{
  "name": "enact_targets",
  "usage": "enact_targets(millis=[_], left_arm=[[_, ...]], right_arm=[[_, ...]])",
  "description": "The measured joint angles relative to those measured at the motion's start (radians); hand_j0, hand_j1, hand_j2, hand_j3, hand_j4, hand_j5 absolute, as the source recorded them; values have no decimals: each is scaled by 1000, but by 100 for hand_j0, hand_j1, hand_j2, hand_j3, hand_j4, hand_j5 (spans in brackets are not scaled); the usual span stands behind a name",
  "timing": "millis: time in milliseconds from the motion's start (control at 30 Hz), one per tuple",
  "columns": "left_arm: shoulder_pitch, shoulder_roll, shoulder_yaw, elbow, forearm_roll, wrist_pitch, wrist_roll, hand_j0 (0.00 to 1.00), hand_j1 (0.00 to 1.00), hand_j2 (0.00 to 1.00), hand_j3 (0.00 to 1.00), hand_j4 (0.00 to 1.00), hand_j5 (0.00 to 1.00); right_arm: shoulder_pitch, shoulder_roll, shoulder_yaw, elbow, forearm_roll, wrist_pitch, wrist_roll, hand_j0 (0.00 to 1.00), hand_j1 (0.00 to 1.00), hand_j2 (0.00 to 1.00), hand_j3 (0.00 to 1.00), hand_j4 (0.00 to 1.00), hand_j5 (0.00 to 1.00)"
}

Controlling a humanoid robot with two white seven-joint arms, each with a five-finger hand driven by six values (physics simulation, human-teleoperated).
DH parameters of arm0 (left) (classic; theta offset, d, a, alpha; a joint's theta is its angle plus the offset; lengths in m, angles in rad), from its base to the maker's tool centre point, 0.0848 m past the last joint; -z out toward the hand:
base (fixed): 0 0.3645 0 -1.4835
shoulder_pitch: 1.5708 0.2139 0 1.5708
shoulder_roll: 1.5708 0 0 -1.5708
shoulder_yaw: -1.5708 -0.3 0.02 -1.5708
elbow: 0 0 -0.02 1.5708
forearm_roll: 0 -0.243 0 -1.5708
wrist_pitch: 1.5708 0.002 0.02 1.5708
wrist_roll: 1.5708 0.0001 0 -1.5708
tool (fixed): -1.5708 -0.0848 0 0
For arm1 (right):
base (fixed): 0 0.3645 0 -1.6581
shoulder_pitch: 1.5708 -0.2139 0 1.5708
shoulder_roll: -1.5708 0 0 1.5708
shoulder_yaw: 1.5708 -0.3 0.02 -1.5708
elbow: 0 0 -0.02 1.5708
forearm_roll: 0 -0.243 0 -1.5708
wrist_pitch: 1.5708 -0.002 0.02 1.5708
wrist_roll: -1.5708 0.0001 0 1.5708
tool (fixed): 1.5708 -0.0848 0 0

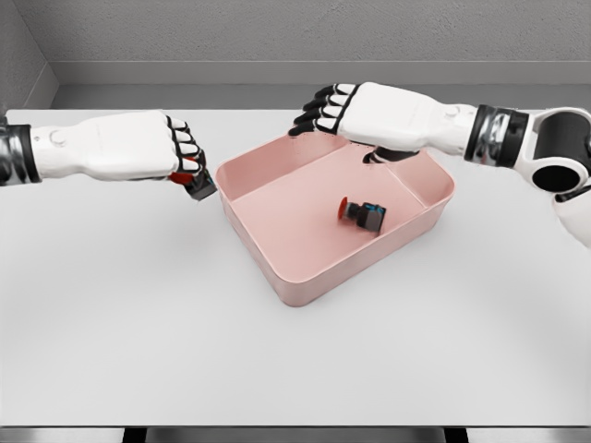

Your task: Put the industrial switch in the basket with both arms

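Observation:
A pink basket (pixel 294 286) sits in the middle of the white table. Inside it, right of centre, an industrial switch (pixel 363 213) lies on its side: black body, red button, blue face. A second switch (pixel 198 184), black with a red part, hangs just outside the basket's left corner. My left hand (pixel 189 171) is shut on it, fingers curled over its top. My right hand (pixel 346 129) hovers over the basket's far rim with relaxed fingers and the thumb pointing down. It holds nothing.
The basket has no inner divider wall (pixel 277 175). White table surface (pixel 138 323) stretches in front and to both sides. A grey wall stands behind the table's far edge.

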Motion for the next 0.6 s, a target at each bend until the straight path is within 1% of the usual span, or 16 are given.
enact_targets(millis=[133,300,600], left_arm=[[0,-11,19,0,6,0,0,43,43,43,43,43,43],[0,-42,41,3,10,0,1,43,43,43,43,43,43],[2,-98,66,8,14,0,0,43,43,43,43,43,43]], right_arm=[[3,4,-18,8,11,0,-2,100,100,100,100,100,100],[9,3,-19,11,15,0,-3,100,100,100,100,100,100],[20,-65,-19,11,10,0,-3,100,100,100,100,100,100]])
